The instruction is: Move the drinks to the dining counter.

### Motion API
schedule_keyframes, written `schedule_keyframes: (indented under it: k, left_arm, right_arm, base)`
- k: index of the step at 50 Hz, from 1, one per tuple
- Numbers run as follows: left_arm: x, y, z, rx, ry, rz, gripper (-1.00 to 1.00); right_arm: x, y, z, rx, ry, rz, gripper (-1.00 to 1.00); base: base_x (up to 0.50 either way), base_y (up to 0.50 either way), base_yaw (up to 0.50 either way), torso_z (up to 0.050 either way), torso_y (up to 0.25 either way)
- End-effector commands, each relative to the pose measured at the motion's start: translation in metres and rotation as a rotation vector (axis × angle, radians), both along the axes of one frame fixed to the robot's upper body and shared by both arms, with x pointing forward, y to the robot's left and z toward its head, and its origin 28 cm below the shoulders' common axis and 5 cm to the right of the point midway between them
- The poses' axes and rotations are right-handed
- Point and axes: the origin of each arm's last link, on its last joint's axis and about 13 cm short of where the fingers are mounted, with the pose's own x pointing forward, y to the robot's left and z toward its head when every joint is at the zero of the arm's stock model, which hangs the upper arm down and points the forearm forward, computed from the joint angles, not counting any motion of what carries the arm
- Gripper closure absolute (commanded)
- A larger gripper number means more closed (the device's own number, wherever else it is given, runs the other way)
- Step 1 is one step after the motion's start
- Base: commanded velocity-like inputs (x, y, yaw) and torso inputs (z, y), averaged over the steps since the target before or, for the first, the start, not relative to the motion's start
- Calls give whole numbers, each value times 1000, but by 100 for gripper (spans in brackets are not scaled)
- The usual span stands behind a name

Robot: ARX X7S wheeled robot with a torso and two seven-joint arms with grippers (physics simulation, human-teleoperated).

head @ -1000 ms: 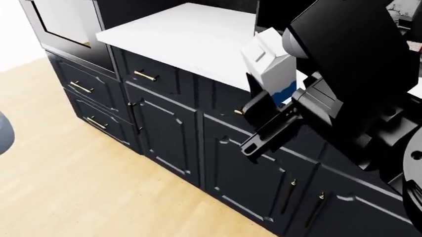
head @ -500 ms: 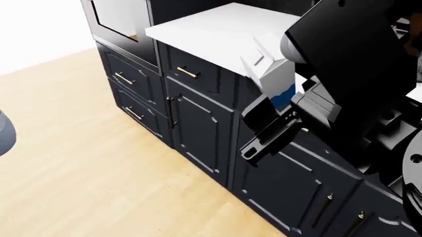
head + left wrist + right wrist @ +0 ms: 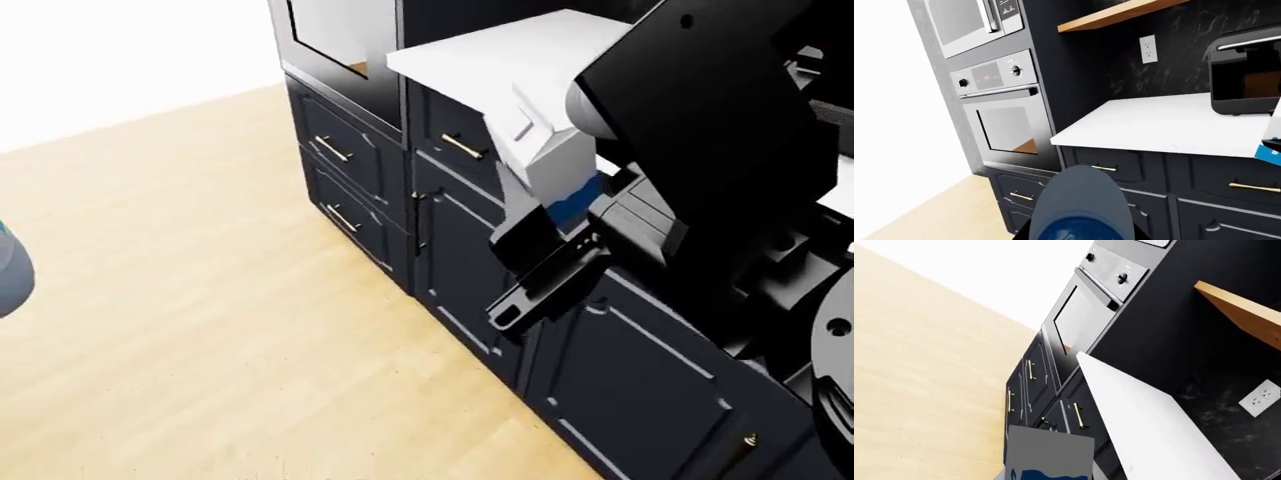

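Observation:
A white-and-blue milk carton [image 3: 554, 160] hangs in the air in front of the dark cabinets, with my right gripper [image 3: 541, 245] shut on its lower part. The right wrist view shows the same carton [image 3: 1049, 452] close up at the frame's edge. A clear water bottle with a blue label [image 3: 1084, 205] fills the near part of the left wrist view, and dark jaws sit on both sides of it. In the head view only a sliver of this bottle [image 3: 11, 268] shows, at the far left edge over the floor. The dining counter is out of view.
A white marble counter [image 3: 494, 60] tops dark cabinets with gold handles [image 3: 461, 148] on the right. A built-in oven [image 3: 1011, 125] stands at the counter's end, and a black appliance [image 3: 1244, 75] sits on the counter. Light wood floor [image 3: 200, 300] spreads to the left.
The head view has swung, so the cabinets and counter slid right and more wood floor shows. The milk carton stays held in the right gripper at the same spot in the view.

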Motion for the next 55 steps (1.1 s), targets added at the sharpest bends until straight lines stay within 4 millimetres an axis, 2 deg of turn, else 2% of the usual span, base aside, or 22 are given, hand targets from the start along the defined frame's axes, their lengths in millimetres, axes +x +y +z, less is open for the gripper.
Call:
schedule_keyframes:
  k: [1,55]
  left_arm:
    - [-1,0,2,-8,-19,8,100]
    - [0,-1,1,-6,-16,5,100]
  right_arm:
    - [1,-2,4,10,-58,-36,100]
    - [1,-2,2,3,-51,-33,100]
  base:
    - [0,0,500,0,0]
    - [0,0,500,1,1]
